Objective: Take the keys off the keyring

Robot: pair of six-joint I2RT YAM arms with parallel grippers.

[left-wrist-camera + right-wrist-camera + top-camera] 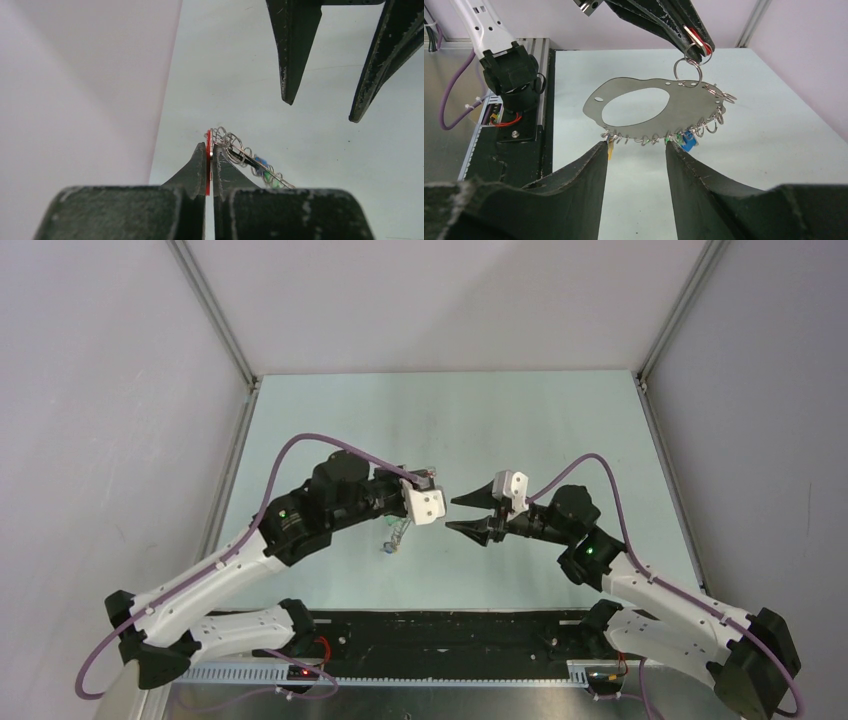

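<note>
Flat grey keyring (pixel 686 106) with oval hole, small keys (pixel 688 141) dangling

Standing here, I can read nothing: no lettering, number, label or logo shows on the keyring (pixel 689 110), the coloured heads of the keys (pixel 688 141), the left gripper (pixel 697 48), the right gripper (pixel 636 146) or the surface (pixel 774 150).

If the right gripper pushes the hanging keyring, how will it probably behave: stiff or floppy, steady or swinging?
The keyring looks like thin flat metal, so it is probably stiff and light. It hangs only through small rings from the red key in the left gripper, so a push would likely swing or twist it. Its keys would probably dangle loosely.
</note>
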